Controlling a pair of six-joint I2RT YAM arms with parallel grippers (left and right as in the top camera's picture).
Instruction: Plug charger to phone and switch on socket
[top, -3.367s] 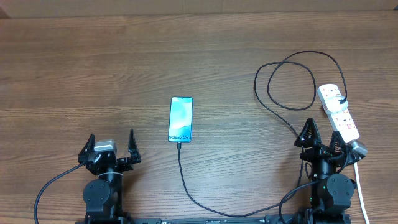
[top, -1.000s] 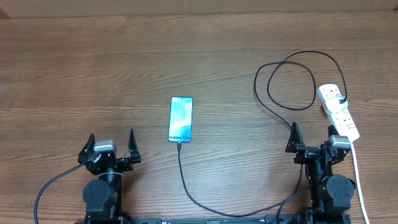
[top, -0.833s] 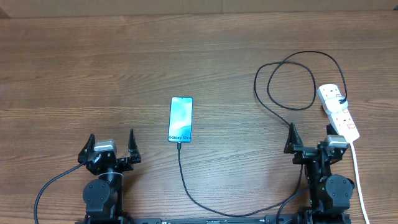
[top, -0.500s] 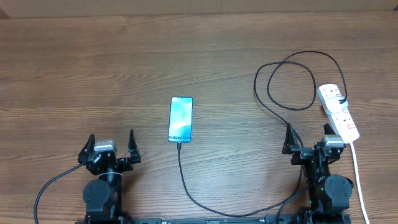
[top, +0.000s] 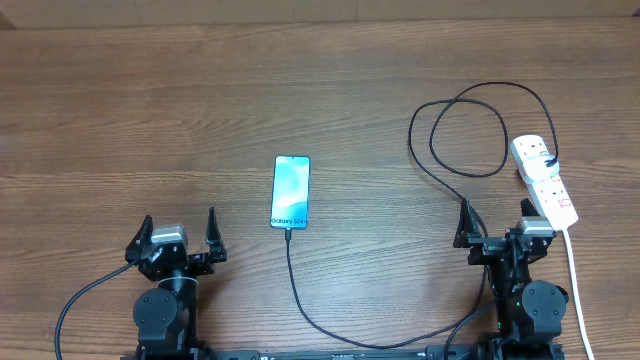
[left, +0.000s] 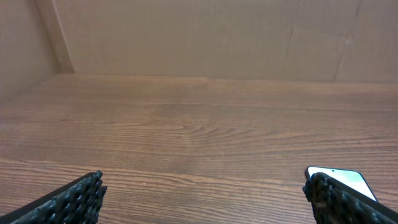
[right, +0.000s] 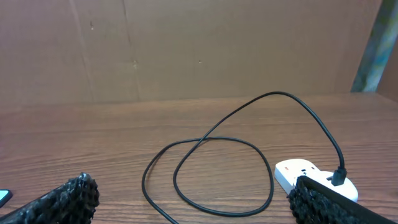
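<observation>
The phone (top: 290, 191) lies screen up on the wooden table, light-blue screen, and its corner shows in the left wrist view (left: 341, 177). The black charger cable (top: 294, 275) joins the phone's near end, runs along the front and loops (top: 470, 130) to its plug (top: 551, 163) in the white power strip (top: 545, 181). The loop (right: 211, 168) and strip (right: 305, 172) also show in the right wrist view. My left gripper (top: 180, 232) is open and empty, left of the phone. My right gripper (top: 495, 222) is open and empty, just left of the strip's near end.
The strip's white cord (top: 577, 290) runs toward the front edge at the right. A brown cardboard wall (left: 199, 37) stands behind the table.
My right gripper has drawn back from the power strip's near end, moved left and turned. The left arm, phone and cable have not moved.
</observation>
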